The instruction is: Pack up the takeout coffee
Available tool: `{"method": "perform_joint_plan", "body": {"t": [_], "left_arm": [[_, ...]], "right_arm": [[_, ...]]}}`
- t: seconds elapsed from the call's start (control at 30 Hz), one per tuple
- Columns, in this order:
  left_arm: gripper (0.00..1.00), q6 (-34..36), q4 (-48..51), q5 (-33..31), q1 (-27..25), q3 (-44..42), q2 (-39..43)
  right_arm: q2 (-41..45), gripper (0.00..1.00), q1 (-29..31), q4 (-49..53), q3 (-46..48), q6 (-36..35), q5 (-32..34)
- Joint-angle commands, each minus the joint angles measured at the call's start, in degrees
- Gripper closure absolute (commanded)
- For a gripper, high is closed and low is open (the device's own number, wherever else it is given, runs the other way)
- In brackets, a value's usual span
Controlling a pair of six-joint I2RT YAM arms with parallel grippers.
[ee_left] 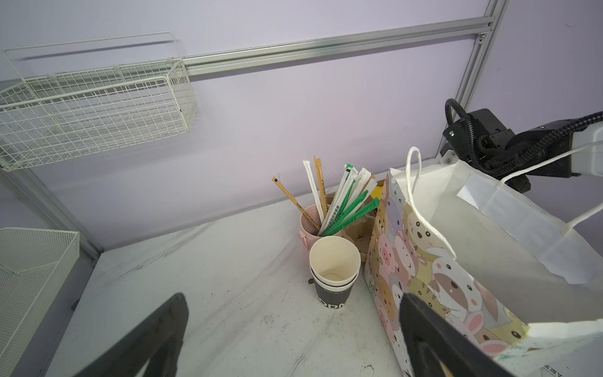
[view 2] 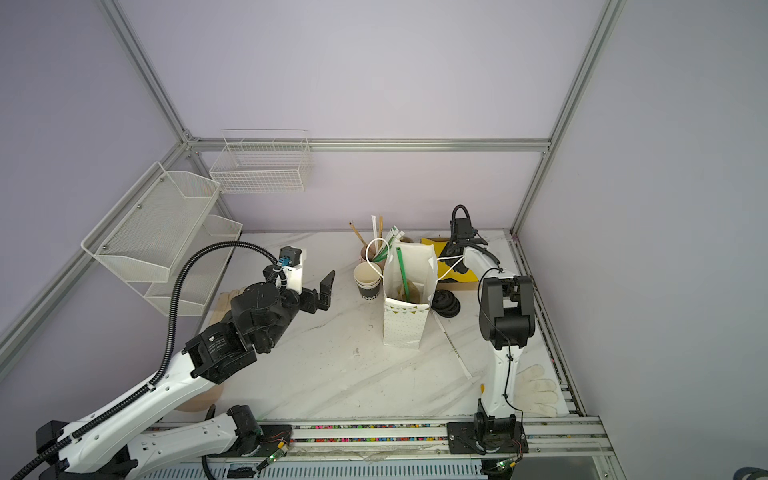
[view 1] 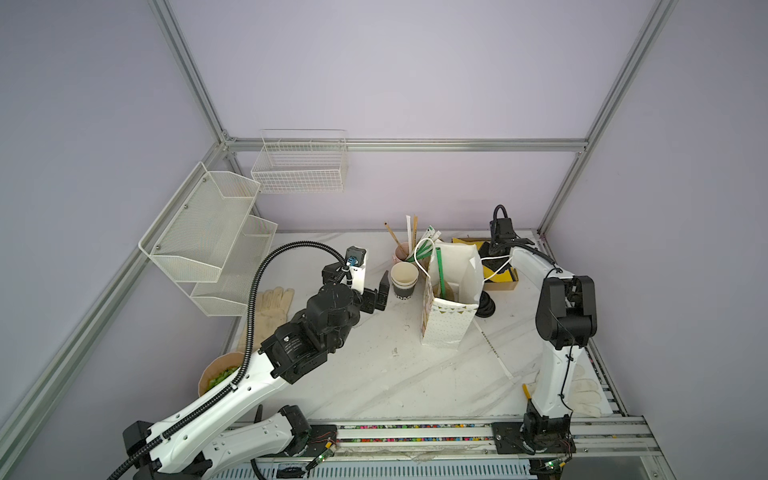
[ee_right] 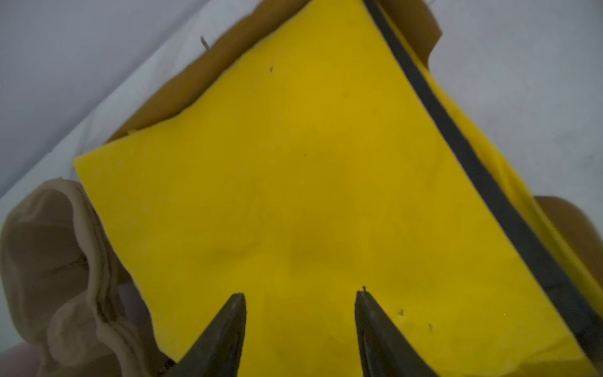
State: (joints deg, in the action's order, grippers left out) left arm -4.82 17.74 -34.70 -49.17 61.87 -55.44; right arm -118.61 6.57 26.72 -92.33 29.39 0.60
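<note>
- both top views: left gripper (view 1: pixel 380 293) wide apart, empty, near the paper bag (view 1: pixel 446 324); the bag's handle (view 1: pixel 496 258) lies over the right arm (view 1: pixel 536 262), so a pull could topple it.
- left wrist: takeout coffee unseen, perhaps inside the bag; open table (ee_left: pixel 228 277) beyond the cup stack (ee_left: pixel 334 271) beside it.
- right wrist: right gripper (ee_right: pixel 300 303) apart, empty, over a yellow sheet (ee_right: pixel 310 163) behind the bag.

Bare tabletop (view 1: pixel 374 374) is lying open across the middle and along the front edge. Toward the back edge, a tall paper bag (view 1: pixel 446 324) is standing with its mouth gaping upward, a nested cup stack (view 1: pixel 404 277) crowding it on the left-edge side and a pink straw cup (view 1: pixel 400 251) blocking behind. Black lids (view 1: pixel 485 309) are hemming its other side, a yellow box (view 1: pixel 508 277) is filling the back right corner, and a glove (view 1: pixel 272 309) and bowl (view 1: pixel 216 374) are lining the left edge.
</note>
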Motion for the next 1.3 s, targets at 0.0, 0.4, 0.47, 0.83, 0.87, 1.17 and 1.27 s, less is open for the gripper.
{"method": "perform_joint_plan", "body": {"t": [0.0, 0.4, 0.47, 0.83, 0.87, 1.17, 1.27], "left_arm": [[0.00, 1.49, -1.54, 0.51, 0.20, -2.14, 0.17], [0.00, 1.43, -1.49, 0.68, 0.35, -2.21, -0.11], [0.00, 1.47, -1.52, 0.66, 0.33, -2.28, -0.19], [0.00, 1.58, -1.60, 0.42, 0.39, -2.55, 0.07], [0.00, 1.64, -1.64, 0.38, 0.39, -2.56, 0.17], [0.00, 1.48, -1.70, 0.51, 0.60, -2.63, 0.24], [0.00, 1.53, -1.79, 0.55, 0.56, -2.71, 0.31]], "right_arm": [[-0.19, 0.43, 2.03, 0.56, 1.79, -1.78, -0.21], [-0.96, 0.65, 3.70, -4.21, 4.48, -3.37, -2.57], [-0.84, 0.71, 3.72, -4.81, 4.65, -3.62, -3.30], [1.55, 0.91, 3.68, -4.92, 4.73, -4.08, -5.19], [2.18, 0.91, 3.70, -4.92, 4.92, -3.88, -5.74], [5.50, 0.56, 3.70, -4.20, 6.79, -2.24, -6.95], [6.45, 0.52, 3.69, -5.46, 7.77, -2.22, -7.69]]}}
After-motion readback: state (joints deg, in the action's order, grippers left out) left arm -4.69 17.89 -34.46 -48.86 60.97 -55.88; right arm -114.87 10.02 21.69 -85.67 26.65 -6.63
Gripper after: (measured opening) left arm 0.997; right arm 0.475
